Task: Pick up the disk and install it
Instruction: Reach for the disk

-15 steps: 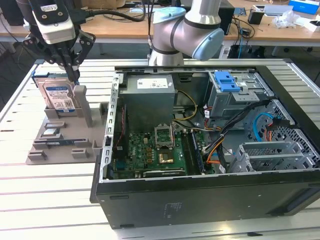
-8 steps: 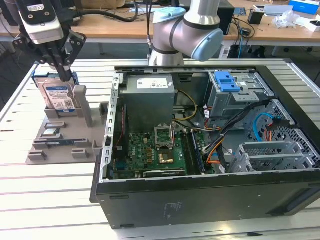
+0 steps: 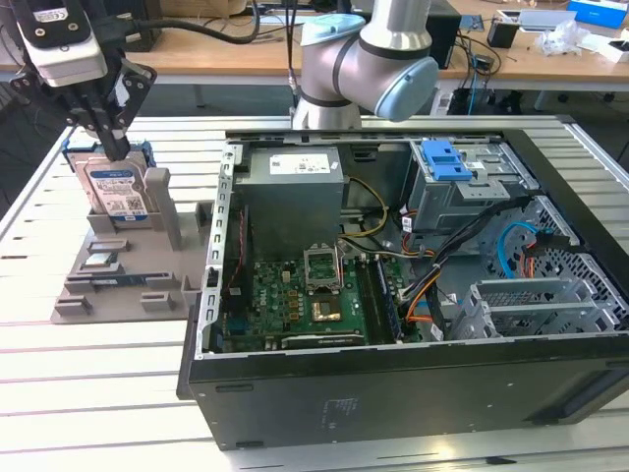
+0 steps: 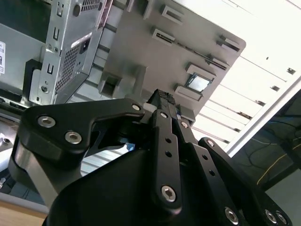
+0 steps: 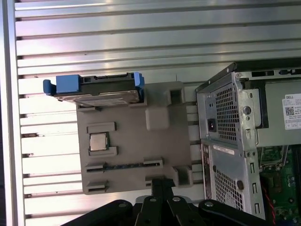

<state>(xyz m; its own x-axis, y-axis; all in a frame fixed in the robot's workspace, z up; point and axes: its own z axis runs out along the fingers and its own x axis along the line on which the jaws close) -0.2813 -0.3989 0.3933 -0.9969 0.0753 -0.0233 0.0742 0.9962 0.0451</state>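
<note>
The disk [image 3: 113, 192] stands upright on edge in a slot at the back of a grey fixture [image 3: 118, 280], on the exterior view's left. Its white-and-blue label faces the camera and blue rails frame its sides. In the first wrist view the disk [image 5: 98, 90] appears edge-on with blue ends, at one end of the fixture [image 5: 134, 141]. My gripper [image 3: 118, 149] hangs just above the disk's top edge, fingers pointing down and drawn together, holding nothing. Both wrist views show the shut fingers [image 5: 162, 182] [image 4: 164, 98] over the fixture.
An open computer case [image 3: 393, 369] lies to the right of the fixture, with a grey drive cage topped by a blue latch [image 3: 447, 160]. A small chip [image 5: 98, 141] rests on the fixture. The slatted metal table [image 3: 88, 383] surrounds everything. A cluttered desk runs behind.
</note>
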